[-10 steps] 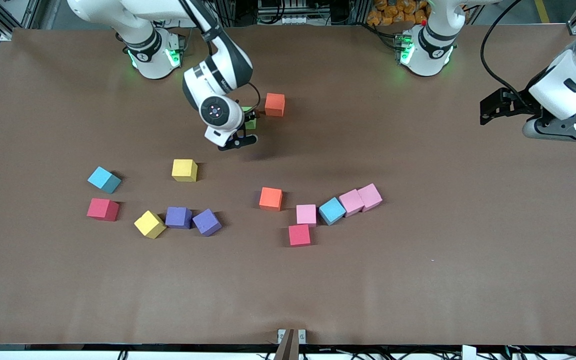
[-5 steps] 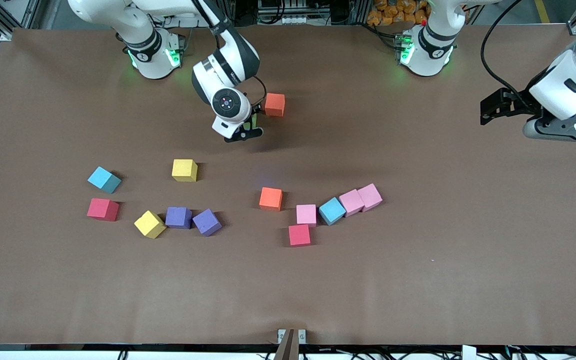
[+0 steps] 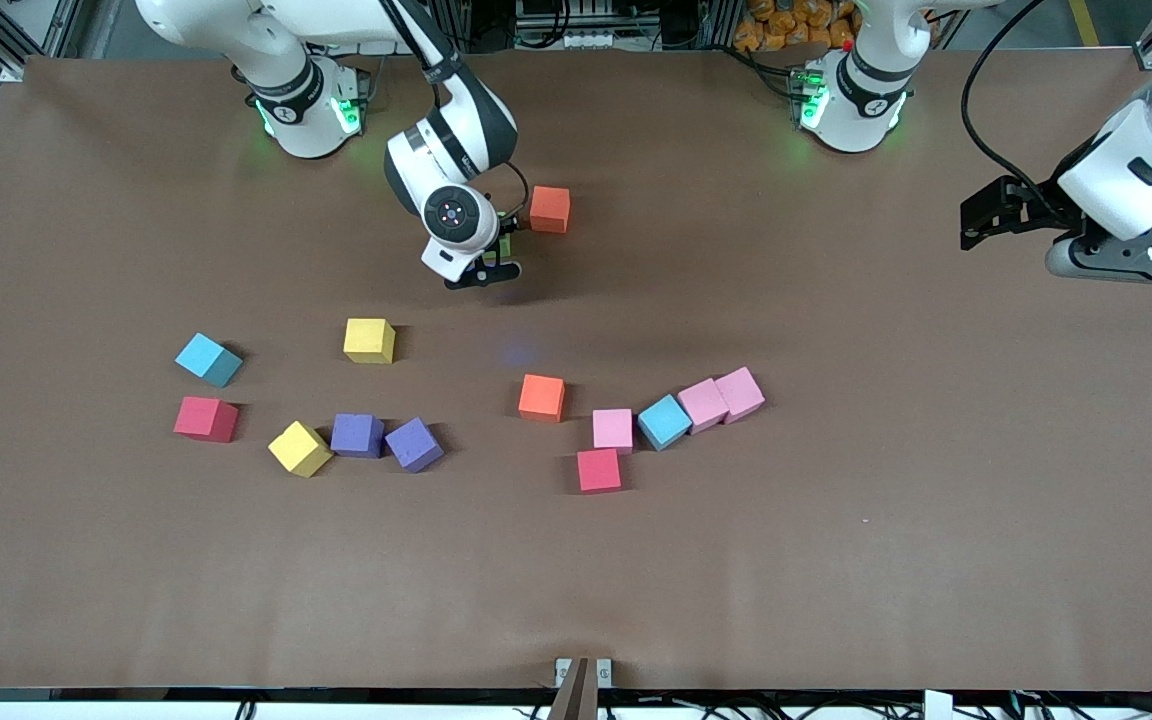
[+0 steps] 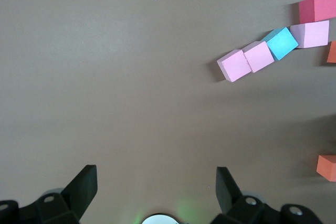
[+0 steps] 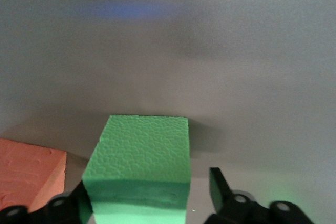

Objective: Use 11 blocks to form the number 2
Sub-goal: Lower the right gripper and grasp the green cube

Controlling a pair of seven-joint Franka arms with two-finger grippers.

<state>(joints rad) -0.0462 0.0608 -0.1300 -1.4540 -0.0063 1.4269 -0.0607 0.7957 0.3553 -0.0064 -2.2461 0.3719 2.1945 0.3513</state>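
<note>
Right pincer (image 3: 493,252): low on the desk (image 3: 836,560), jaws around the green block (image 5: 139,161); grip cannot be told.
Orange block (image 3: 549,209): just beside the green one.
Left pincer (image 4: 155,190): spread, waiting above bare desk.

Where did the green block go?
The green block sits on the table between the right pincer's fingers, right beside the orange block nearest the robots' bases, mostly hidden in the front view.

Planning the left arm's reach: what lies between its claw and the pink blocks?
Only bare table, seen in the left wrist view, between the left claw and the pink blocks.
</note>
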